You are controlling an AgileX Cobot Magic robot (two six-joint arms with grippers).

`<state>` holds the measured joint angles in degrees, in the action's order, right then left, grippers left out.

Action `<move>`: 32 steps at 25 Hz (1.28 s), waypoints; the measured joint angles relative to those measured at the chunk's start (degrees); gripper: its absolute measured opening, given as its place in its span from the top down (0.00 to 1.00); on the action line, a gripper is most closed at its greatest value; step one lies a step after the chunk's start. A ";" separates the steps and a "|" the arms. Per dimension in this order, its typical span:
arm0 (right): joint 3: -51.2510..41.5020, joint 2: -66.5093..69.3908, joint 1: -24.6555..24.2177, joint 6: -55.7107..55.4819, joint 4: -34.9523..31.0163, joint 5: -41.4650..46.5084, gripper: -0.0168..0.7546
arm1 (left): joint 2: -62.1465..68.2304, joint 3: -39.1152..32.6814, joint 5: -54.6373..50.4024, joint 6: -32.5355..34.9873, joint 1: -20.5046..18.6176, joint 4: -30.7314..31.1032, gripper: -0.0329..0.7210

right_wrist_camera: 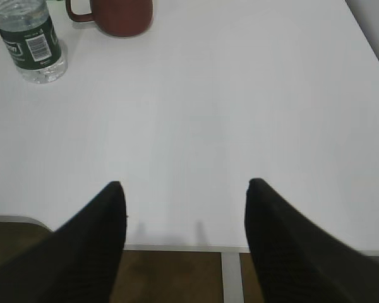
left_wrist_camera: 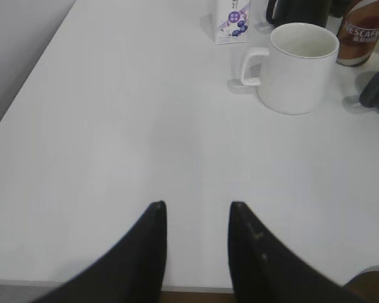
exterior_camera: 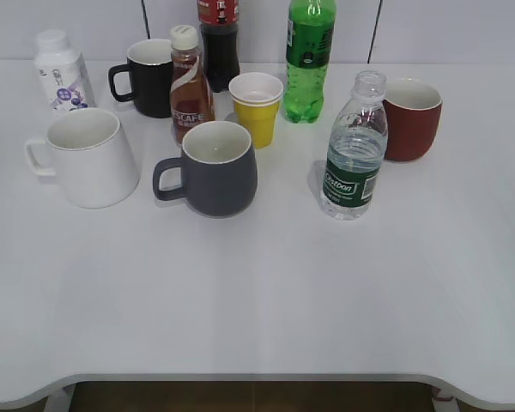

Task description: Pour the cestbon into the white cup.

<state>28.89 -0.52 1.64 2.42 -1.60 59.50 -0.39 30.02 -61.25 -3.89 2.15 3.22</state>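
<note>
The cestbon bottle [exterior_camera: 354,153] stands upright and uncapped on the right of the table, clear with a dark green label; it also shows at the top left of the right wrist view [right_wrist_camera: 30,39]. The white cup [exterior_camera: 87,157] stands at the left, handle pointing left, and shows empty in the left wrist view [left_wrist_camera: 297,68]. My left gripper [left_wrist_camera: 194,205] is open and empty over the table's front edge, well short of the cup. My right gripper [right_wrist_camera: 184,184] is open wide and empty at the front edge, far from the bottle. Neither gripper shows in the exterior view.
A dark grey mug [exterior_camera: 215,167] stands at centre. Behind it are a Nescafe bottle [exterior_camera: 190,84], a yellow paper cup [exterior_camera: 257,106], a black mug [exterior_camera: 146,77], a green soda bottle [exterior_camera: 307,58], a dark cola bottle [exterior_camera: 218,39] and a white bottle [exterior_camera: 60,70]. A red mug [exterior_camera: 410,118] stands right of the cestbon.
</note>
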 joint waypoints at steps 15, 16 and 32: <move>0.00 0.00 0.00 0.00 0.00 0.00 0.39 | 0.00 0.00 0.00 0.00 0.00 0.00 0.62; 0.00 0.00 0.00 0.00 0.00 0.00 0.39 | 0.00 0.00 0.00 0.00 0.00 0.00 0.62; 0.00 0.00 0.00 0.00 0.00 0.00 0.39 | 25.42 -5.80 62.78 0.00 0.00 -2.66 0.64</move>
<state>28.89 -0.52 1.64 2.42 -1.60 59.50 25.03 24.22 1.53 -3.89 2.15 0.56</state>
